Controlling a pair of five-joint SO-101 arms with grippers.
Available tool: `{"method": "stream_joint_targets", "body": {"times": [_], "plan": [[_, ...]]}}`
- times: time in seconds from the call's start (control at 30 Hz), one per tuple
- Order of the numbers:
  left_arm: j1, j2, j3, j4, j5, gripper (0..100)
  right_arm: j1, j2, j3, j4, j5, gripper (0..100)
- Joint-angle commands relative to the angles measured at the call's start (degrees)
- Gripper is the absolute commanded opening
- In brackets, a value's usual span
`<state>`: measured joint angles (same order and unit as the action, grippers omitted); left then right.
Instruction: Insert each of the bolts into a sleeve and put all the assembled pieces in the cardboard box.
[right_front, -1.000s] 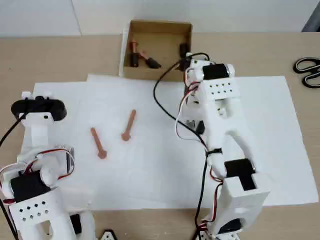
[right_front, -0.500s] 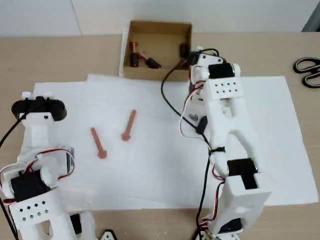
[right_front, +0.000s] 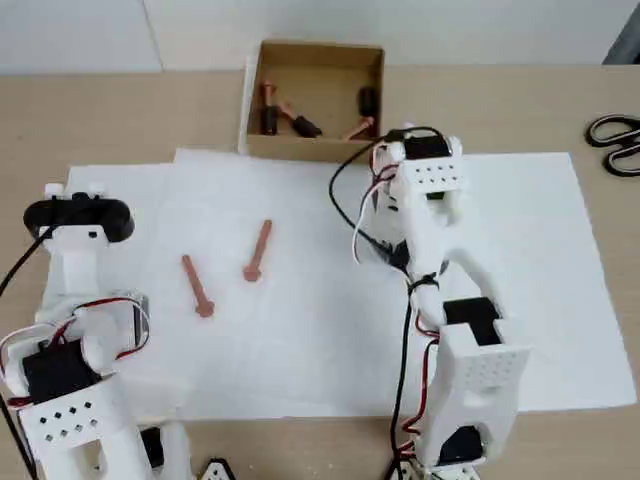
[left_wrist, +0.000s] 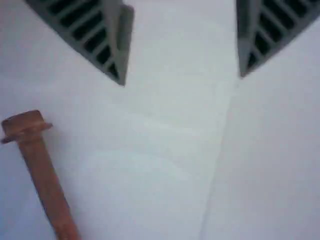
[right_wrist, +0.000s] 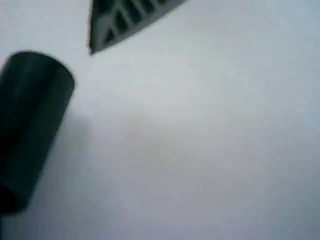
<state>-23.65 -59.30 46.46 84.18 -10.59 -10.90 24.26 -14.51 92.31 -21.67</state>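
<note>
From above, the cardboard box (right_front: 250, 100) sits open-topped at the far side of the wood-toned table (right_front: 100, 110), brown and square-cornered. Inside it lie dark sleeves (right_front: 368, 99) with reddish-brown shafts, two sets by its left wall and one by its right, but how each is joined I cannot tell. Two loose bolts (right_front: 197, 286) lie on the white paper (right_front: 300, 330) in front of the box, well apart from it and near each other without touching. They are slim, matte and reddish-brown, each with a wider head at its near end. The left arm (right_front: 75, 215) stands at the paper's left edge, and the right arm (right_front: 425, 180), white plastic trailing red and black wires, reaches just short of the box. Black-handled scissors (right_front: 618, 143) lie on the bare table far to the right. In the left wrist view, the left claw (left_wrist: 182, 77) is spread wide and empty, its grey ribbed tips over the paper. A bolt (left_wrist: 37, 165) lies flat outside the gap, with a flanged head and a smooth shaft. In the right wrist view, a grey ribbed part of the right claw (right_wrist: 125, 22) hangs over the paper, and I cannot tell whether the claw is open or closed. A sleeve (right_wrist: 30, 125), a dark smooth cylinder, rests on the paper near it, not touching.
</note>
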Motion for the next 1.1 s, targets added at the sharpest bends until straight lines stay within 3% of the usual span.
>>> {"method": "stream_joint_targets", "body": {"times": [0.0, 0.77, 1.07], "plan": [[-0.09, -0.79, -0.22, -1.49, 0.09, 14, 0.13, -0.48, -2.81, -1.19, -0.44, 27.8], [-0.09, -0.79, -0.13, -1.58, 0.09, 14, 0.22, 4.97, -2.81, -4.62, -0.44, 27.6], [-0.09, -0.79, -0.13, -1.58, 0.09, 14, 0.40, 4.97, -2.81, -6.46, -0.09, 16.0]]}}
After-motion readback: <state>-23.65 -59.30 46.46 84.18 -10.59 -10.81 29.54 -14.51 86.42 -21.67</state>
